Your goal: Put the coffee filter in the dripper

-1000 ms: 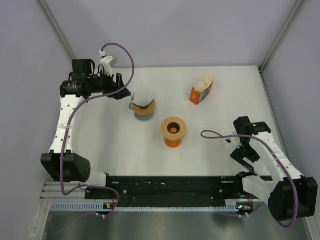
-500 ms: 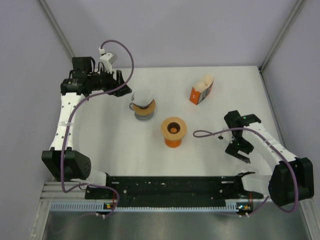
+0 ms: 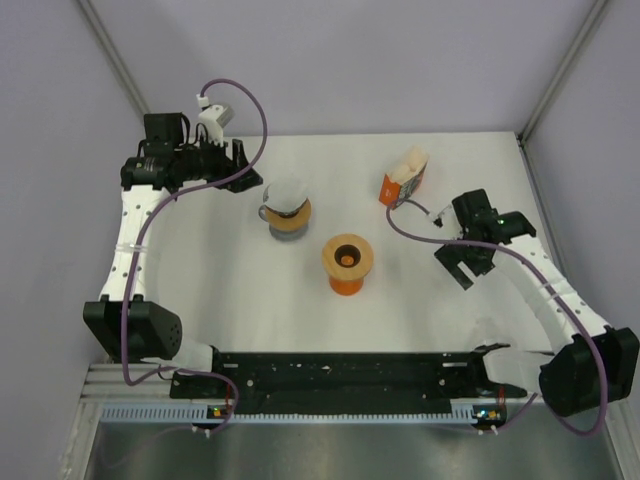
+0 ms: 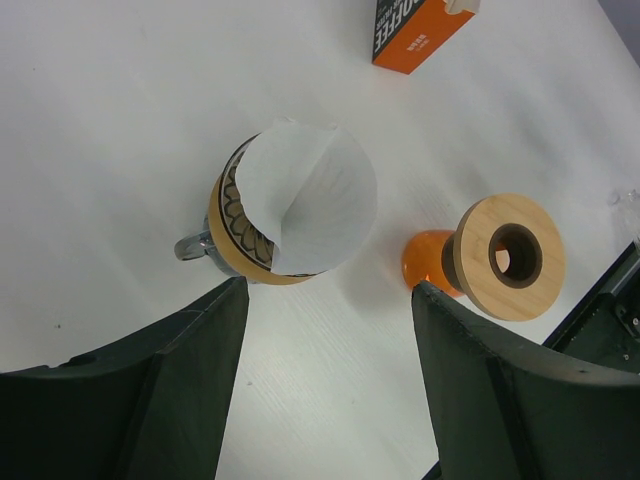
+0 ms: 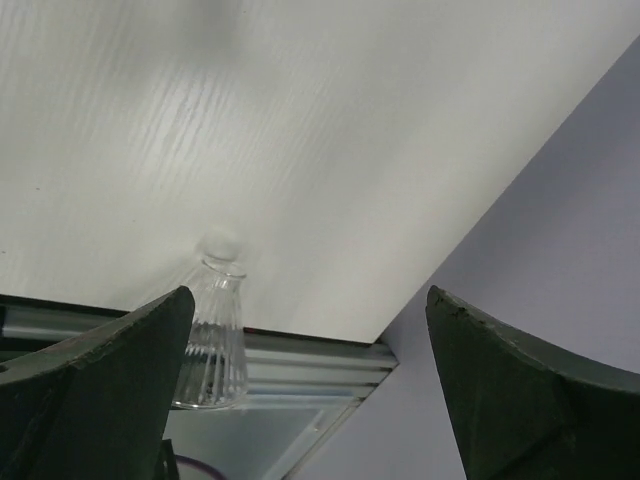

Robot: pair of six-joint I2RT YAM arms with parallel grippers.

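Note:
A white paper coffee filter (image 4: 310, 195) sits opened in a patterned cup-shaped dripper (image 4: 228, 225) with a grey handle; the two show together in the top view (image 3: 287, 205). My left gripper (image 3: 244, 178) is open and empty, just left of the dripper, and looks down on it from behind in the left wrist view (image 4: 330, 290). My right gripper (image 3: 462, 262) is open and empty over the right side of the table, well apart from the filter (image 5: 310, 295).
An orange stand with a wooden ring top (image 3: 347, 262) stands mid-table (image 4: 500, 258). An orange coffee box (image 3: 403, 178) lies at the back right (image 4: 415, 28). A clear ribbed glass vessel (image 5: 210, 340) stands at the table's near edge by the metal rail.
My right arm has swung up from the near right corner toward the middle right of the table, closer to the coffee box. My left arm has barely moved.

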